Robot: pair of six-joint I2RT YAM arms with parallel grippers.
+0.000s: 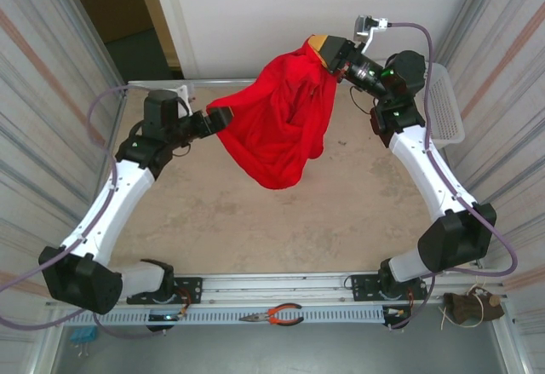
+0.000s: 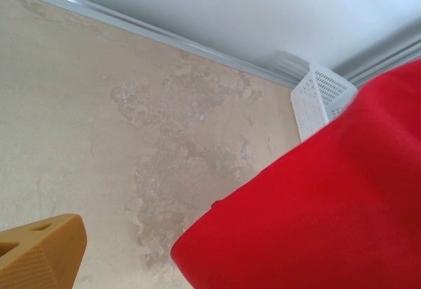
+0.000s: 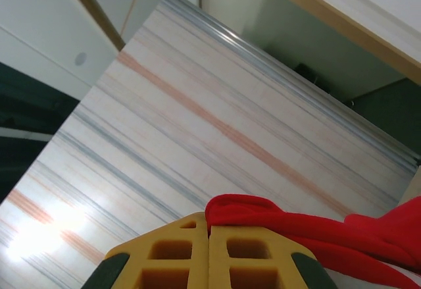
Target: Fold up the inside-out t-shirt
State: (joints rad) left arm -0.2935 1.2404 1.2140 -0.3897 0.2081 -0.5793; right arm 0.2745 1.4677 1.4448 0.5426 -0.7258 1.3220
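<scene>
We are seeing one worn beige tabletop (image 1: 255, 221) and, hanging above it, one bright red wrinkled cloth t-shirt (image 1: 277, 131). Of two yellow-fingered grippers, the right gripper (image 1: 318, 48) is clamping its top fold, and the left gripper (image 1: 223, 120) is gaping beside its edge.

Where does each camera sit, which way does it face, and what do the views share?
Top external: above, behind the bases, looking down at the beige table; both arms, left pincer, right pincer.
Left wrist: on the left arm, faces across the table toward the white perforated basket; one yellow finger.
Right wrist: on the right arm, tilted up at the striped wall; shut yellow fingers.
Shared: the bright red cloth t-shirt in all three.
</scene>
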